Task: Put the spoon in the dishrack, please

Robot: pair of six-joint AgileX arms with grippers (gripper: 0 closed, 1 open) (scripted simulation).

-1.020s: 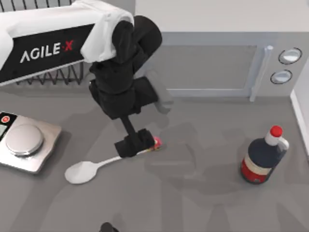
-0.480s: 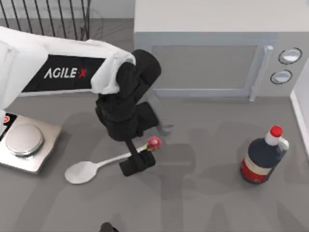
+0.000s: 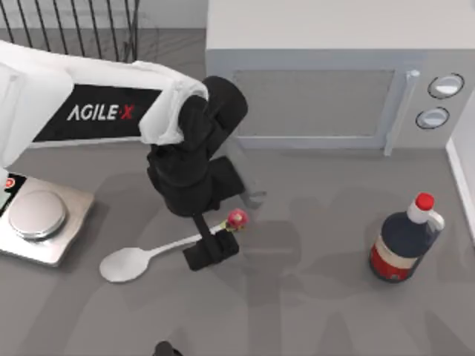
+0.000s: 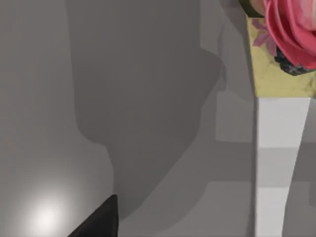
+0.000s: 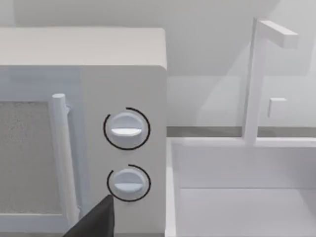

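Top view: left pincer (image 3: 212, 251) open at spoon (image 3: 141, 259) handle, knob end still on table (image 3: 312, 311); dishrack (image 3: 74, 30) transfer next.

Your left arm (image 3: 89, 104) wears a white shell with a black panel lettered "AGILE·X"; its wrist, slim black link and blocky left tool (image 3: 211, 251) are matte black.
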